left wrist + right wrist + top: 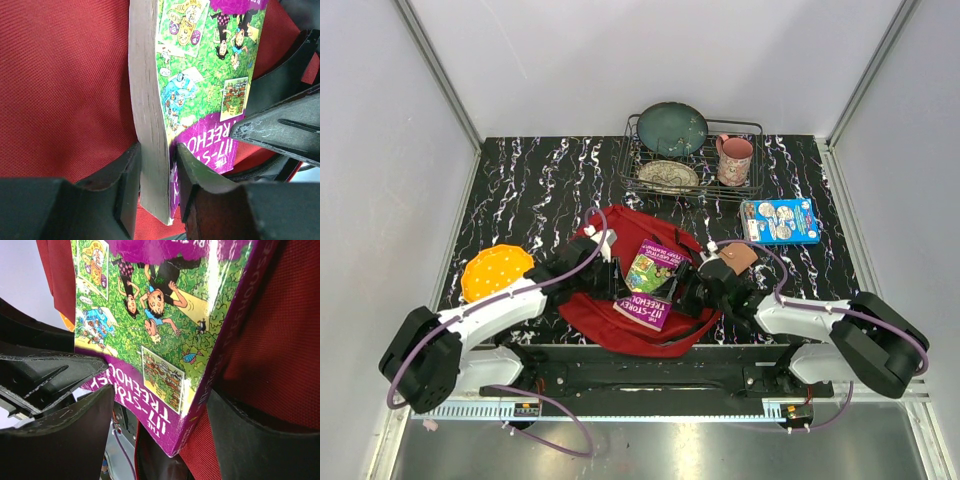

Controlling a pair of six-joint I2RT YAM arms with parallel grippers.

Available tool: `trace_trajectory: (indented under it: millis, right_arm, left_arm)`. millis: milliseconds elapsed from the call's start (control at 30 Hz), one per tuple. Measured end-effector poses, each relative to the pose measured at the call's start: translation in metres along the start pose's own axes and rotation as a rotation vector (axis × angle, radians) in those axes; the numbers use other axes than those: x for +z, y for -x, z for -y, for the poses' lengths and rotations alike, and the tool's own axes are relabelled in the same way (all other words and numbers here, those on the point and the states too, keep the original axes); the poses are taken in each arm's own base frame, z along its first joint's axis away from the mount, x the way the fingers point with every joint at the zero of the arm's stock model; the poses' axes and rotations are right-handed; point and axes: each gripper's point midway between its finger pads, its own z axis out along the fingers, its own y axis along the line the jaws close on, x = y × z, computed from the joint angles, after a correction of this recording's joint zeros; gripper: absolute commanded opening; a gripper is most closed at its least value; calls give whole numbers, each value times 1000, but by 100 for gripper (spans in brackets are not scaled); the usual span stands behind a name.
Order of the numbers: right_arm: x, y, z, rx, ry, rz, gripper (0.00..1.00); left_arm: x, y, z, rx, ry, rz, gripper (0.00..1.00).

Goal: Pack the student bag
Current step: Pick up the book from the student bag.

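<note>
From above, the bag (620, 228) lies centre-near with the book (653, 283) on it, long axis near-to-far. Left wrist: the left gripper (157, 152) pinches the book's page edge. Right wrist: the right gripper (160, 395) stands wide astride the spine corner, grip unclear.

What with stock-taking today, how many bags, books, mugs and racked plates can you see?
red backpack: 1
book: 1
pink mug: 1
plates in the wire rack: 2, a teal plate and a patterned plate
Total: 5
</note>
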Motion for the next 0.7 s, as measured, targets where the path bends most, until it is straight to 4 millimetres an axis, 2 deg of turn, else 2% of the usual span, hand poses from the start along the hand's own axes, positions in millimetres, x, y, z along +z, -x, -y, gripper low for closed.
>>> trace_trajectory:
  millis: [100,233,300,333,467,533,567,700]
  right_arm:
    - [0,0,2,0,-2,2,85]
    - [1,3,7,-2,-27,20,86]
    - [0,6,9,1,-44,38,77]
    - [-1,8,9,2,-47,46,69]
    - [-7,14,13,6,-55,90,61]
    - [-10,13,11,-5,-41,92,67]
    - [-11,14,9,-15,-32,92,74]
    - [-16,14,-3,-70,4,85,78]
  left_arm:
    - [3,-1,2,7,-1,-6,21]
    - [7,-1,6,14,-1,-17,13]
    - [9,-2,8,16,-4,-20,9]
    - [10,-2,9,15,-6,-20,8]
    - [11,-2,11,7,-6,-18,8]
    - [12,-3,12,6,-6,-20,8]
    - [12,-3,12,7,-5,-20,8]
    - [12,-4,13,7,-10,-20,8]
